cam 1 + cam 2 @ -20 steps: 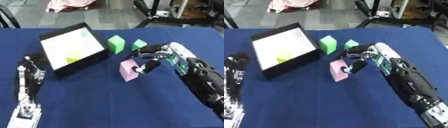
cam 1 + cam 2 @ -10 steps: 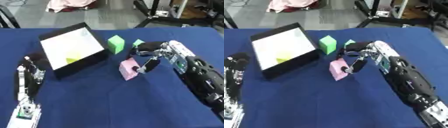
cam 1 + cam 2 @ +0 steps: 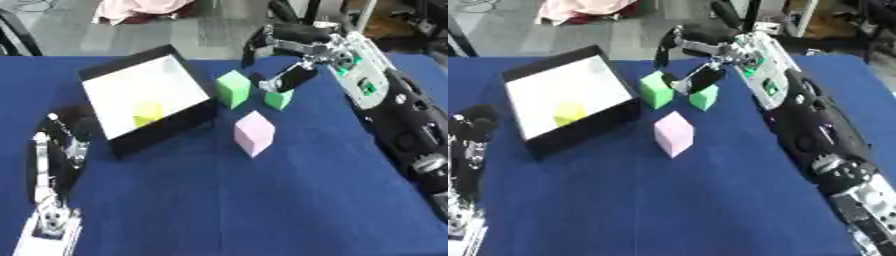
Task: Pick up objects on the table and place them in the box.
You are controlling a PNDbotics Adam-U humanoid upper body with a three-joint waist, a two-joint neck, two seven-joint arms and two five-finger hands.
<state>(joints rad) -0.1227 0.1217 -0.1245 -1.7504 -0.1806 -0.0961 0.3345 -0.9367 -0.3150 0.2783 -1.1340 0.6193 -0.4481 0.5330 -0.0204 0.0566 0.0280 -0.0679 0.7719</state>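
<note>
Beyond my blue-covered table (image 3: 219, 210): grey floor (image 3: 201, 30), pink cloth heap (image 3: 140, 9), dark equipment frames (image 3: 772, 15) far right.

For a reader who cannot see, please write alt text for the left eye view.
The robot's right hand hangs open above two green blocks, holding nothing. A pink block lies nearer on the blue table, right of a black box containing a yellow block.
</note>
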